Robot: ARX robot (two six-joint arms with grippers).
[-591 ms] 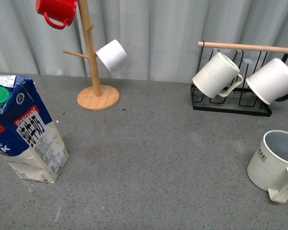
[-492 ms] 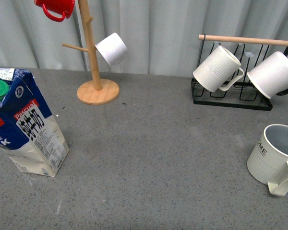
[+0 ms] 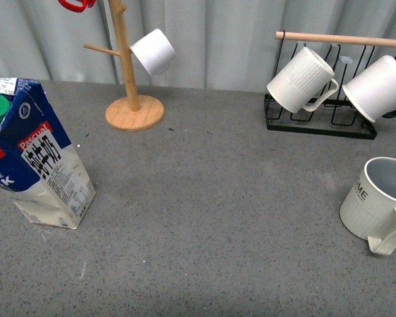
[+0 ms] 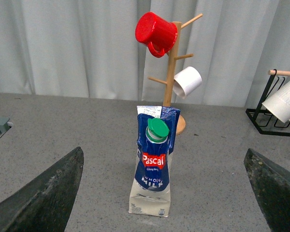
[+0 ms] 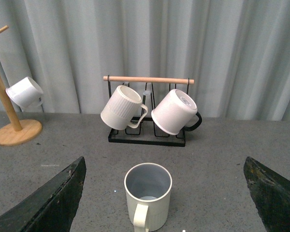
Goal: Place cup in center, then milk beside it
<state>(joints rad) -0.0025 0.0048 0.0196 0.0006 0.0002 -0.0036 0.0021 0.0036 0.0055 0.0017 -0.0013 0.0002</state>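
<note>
The grey tabletop [image 3: 204,211] holds the tall milk [image 3: 43,168] far to the left and the cup [image 3: 376,208] far to the right, both upright. The left tool [image 4: 163,159] and right tool [image 5: 164,164] are spread wide, holding nothing.

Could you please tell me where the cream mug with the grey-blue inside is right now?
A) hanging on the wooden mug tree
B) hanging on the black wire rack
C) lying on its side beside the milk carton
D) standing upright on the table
D: the cup stands upright, mouth up, on the grey table, in front of the wire rack and far from the milk.
</note>
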